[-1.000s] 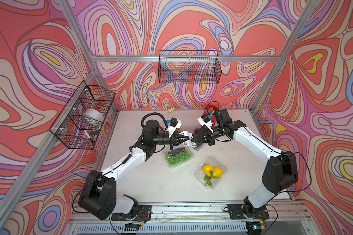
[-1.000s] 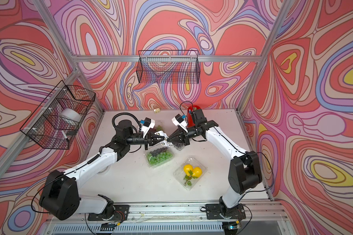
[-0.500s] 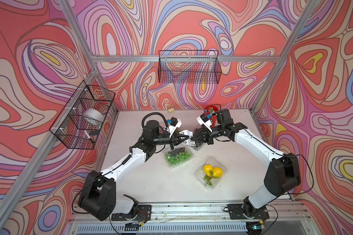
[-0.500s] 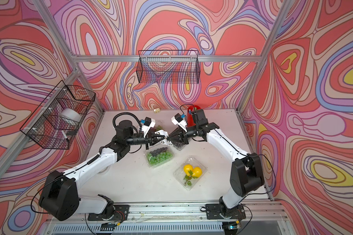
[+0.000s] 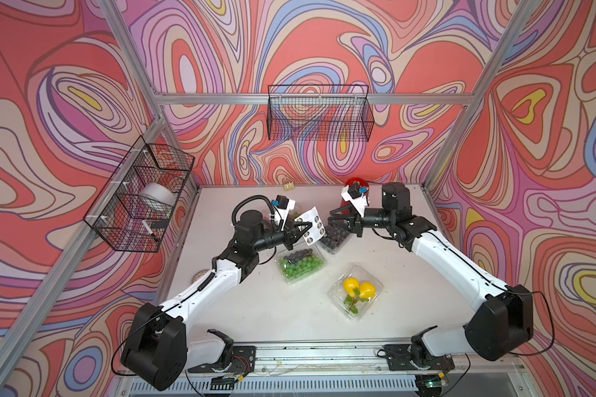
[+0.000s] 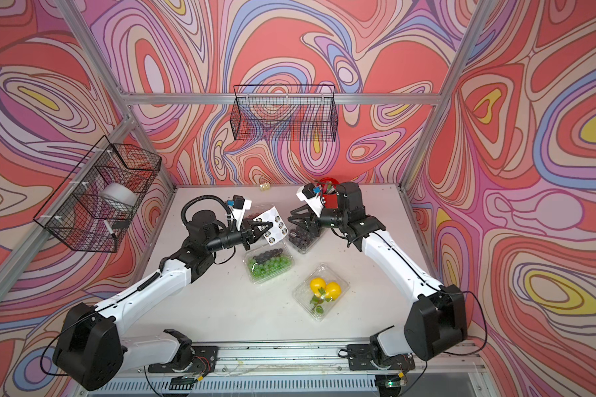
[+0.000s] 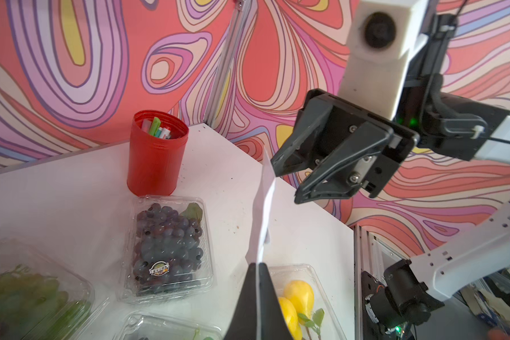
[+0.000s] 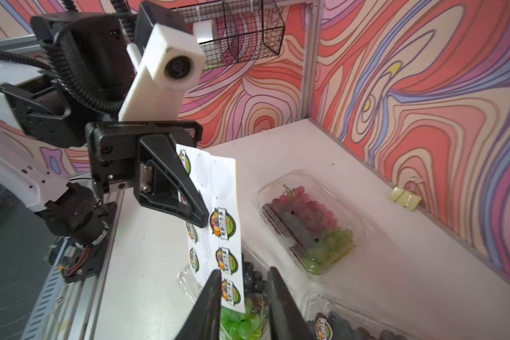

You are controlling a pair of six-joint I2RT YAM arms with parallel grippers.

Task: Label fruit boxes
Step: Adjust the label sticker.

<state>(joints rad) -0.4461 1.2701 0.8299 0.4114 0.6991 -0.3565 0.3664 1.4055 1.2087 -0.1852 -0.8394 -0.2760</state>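
Your table (image 5: 283,319) is carrying everything noted below. All positions are being taken from the cup (image 7: 157,153), red and holding pens, which is standing in the far corner on your right arm's side.

A wire basket (image 5: 319,113) is hanging on the back wall, above the cup and to its left.

Your right gripper (image 7: 284,185) is hovering just in front of the cup. Its jaws are standing partly apart and are gripping nothing that you can see. Your left gripper (image 5: 304,227) is sitting further left of the cup, its jaws pressing together on the sheet (image 5: 317,221). It is holding the sheet up off the table, with the free end reaching close to the right gripper's tips.

The green grape box (image 5: 300,263) is lying left of the cup and nearer the arm bases. The lemon box (image 5: 356,292) is lying well away from the cup, towards the arm bases. The dark grape box (image 7: 168,247) is lying just in front of the cup, almost against its base, and is wearing a round sticker (image 7: 159,268) on its lid. The red grape box (image 8: 306,226) is lying well left of the cup, near the back wall, and the left gripper is largely hiding it in both top views.

The sheet is showing printed round stickers in columns, and some of its round places are showing blank.

A clip (image 8: 405,197) is lying against the back wall, left of the cup.
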